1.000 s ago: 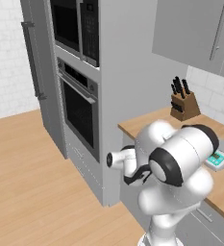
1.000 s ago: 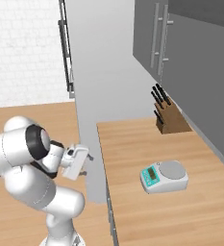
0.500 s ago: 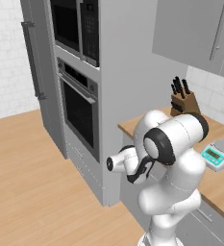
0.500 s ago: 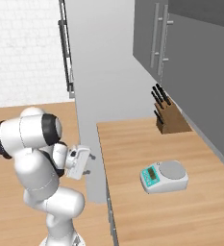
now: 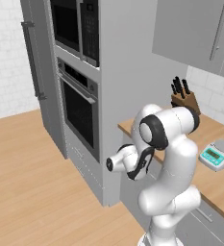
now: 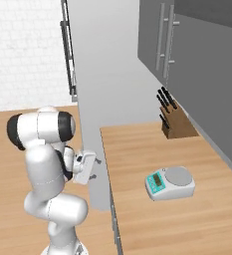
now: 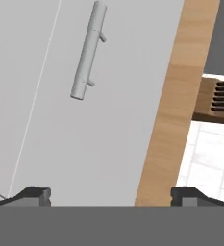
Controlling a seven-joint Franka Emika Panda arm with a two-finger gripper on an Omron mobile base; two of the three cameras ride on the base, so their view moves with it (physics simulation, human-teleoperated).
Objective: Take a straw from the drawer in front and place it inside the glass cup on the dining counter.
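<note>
Gripper (image 7: 111, 194) fingers spread, nothing between, facing grey drawer (image 7: 84, 120) front; bar handle (image 7: 88, 50) at 11 o'clock, apart from tips. Wood counter (image 7: 173, 96) edge at 1 o'clock. Knife block (image 5: 184, 97), scale (image 6: 170, 183) on counter.

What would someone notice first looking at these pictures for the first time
The white arm stands folded up in front of the wood counter, its gripper open and facing a grey drawer front with a bar handle. Beside it rises a tall grey cabinet holding a black wall oven. A knife block and a small kitchen scale sit on the counter.
</note>
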